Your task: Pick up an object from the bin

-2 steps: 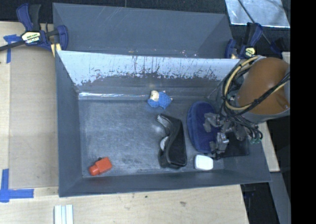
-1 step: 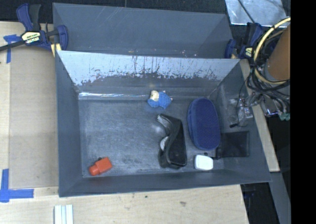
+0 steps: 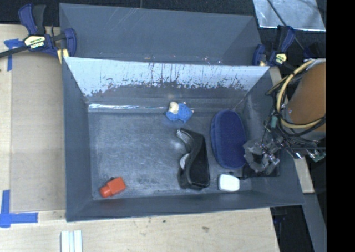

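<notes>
— Grey bin floor (image 3: 133, 145): what lies on it?
— An orange block (image 3: 113, 187) at the near-left corner, a blue-and-white scrap (image 3: 178, 112) by the back wall, then a black curved case (image 3: 193, 160), a blue oval pouch (image 3: 227, 138) and a white block (image 3: 228, 182).
— And the gripper (image 3: 257, 162)?
— Low by the right wall, just beside the blue oval pouch and white block. Whether it's open or closed, I can't tell. I'd judge this the approach stage; next it must centre over one of those.
</notes>
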Motion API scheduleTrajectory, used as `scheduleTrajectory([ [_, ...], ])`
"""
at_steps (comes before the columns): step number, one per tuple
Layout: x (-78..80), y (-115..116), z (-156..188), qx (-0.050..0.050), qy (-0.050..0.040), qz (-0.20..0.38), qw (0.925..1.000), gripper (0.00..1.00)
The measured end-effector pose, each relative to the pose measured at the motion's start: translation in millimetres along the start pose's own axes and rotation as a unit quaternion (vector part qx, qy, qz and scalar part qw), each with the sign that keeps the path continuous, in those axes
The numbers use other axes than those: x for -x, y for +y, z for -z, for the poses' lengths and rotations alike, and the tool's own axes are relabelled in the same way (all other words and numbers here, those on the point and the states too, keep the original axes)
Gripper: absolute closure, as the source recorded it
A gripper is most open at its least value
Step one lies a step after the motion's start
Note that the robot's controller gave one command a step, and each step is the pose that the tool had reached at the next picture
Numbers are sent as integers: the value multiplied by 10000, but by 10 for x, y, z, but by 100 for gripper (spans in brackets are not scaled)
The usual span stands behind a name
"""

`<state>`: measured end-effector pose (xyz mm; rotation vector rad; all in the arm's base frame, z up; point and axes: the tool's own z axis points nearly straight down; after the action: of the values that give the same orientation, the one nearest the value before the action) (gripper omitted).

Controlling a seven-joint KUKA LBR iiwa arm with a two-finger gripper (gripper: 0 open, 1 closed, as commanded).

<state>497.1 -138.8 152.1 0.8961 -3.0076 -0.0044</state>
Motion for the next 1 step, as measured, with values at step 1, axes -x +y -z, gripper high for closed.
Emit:
scheduleTrajectory([
  [1,13,-12,22,-22,-18,-4,10000,0],
])
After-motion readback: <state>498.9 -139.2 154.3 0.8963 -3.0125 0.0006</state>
